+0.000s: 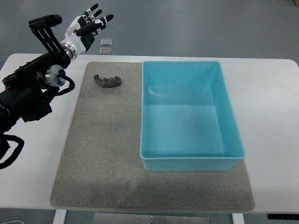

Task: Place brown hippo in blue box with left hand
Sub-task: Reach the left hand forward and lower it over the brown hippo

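White table [271, 93], grey mat [103, 154]: the reach has not yet been made.
The brown hippo [108, 81] lies ungrasped at upper centre-left, beside the empty blue box [187, 163]; the left hand [86, 28], fingers spread and empty at upper left, must be lowered onto it.

The picture is bright and even, with soft light from above. The white table [271, 116] looks very light but has no harsh shine. The blue box [187, 161] drops a soft dark shadow on the grey mat [98, 154] along its bottom edge. Inside the box, the left wall looks a bit darker. Everything is sharp. The table edges look slightly curved near the corners.
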Robot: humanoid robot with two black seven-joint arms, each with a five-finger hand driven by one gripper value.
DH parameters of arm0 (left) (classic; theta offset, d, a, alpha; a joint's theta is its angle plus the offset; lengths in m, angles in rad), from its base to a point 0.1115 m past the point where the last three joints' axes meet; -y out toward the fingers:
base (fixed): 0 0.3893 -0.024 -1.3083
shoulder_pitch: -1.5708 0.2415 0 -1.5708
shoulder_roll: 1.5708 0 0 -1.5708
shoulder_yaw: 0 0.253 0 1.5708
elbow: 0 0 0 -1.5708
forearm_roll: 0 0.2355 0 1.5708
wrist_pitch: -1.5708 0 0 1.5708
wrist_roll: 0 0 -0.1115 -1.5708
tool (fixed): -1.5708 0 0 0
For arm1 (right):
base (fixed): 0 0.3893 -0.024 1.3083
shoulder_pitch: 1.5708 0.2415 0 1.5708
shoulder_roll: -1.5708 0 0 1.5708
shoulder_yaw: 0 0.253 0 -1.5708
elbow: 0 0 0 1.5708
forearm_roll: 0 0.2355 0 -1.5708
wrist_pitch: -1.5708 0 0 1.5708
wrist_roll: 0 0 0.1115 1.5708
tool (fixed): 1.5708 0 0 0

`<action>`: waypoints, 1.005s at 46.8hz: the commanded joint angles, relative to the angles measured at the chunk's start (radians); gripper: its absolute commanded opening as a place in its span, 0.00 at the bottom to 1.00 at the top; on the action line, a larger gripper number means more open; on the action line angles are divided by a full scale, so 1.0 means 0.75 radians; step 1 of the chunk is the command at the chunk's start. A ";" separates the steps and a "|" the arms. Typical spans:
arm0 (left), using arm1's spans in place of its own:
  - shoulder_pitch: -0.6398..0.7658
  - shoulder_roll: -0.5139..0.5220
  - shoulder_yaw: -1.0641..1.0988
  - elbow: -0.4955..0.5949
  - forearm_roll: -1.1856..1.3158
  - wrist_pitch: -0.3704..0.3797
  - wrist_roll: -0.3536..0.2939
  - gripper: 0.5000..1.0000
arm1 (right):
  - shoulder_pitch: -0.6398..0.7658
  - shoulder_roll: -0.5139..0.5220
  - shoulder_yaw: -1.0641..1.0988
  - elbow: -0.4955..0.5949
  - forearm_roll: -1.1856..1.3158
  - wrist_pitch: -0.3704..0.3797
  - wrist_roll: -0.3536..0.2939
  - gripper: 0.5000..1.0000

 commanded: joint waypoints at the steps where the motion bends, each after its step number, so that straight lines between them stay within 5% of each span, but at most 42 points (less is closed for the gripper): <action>1: -0.003 0.009 0.000 -0.002 0.081 -0.008 -0.001 0.99 | 0.000 0.000 0.000 0.000 0.000 0.000 0.000 0.87; 47: -0.022 0.032 0.047 -0.008 0.868 -0.112 0.001 0.99 | 0.000 0.000 0.000 0.000 0.000 0.000 0.000 0.87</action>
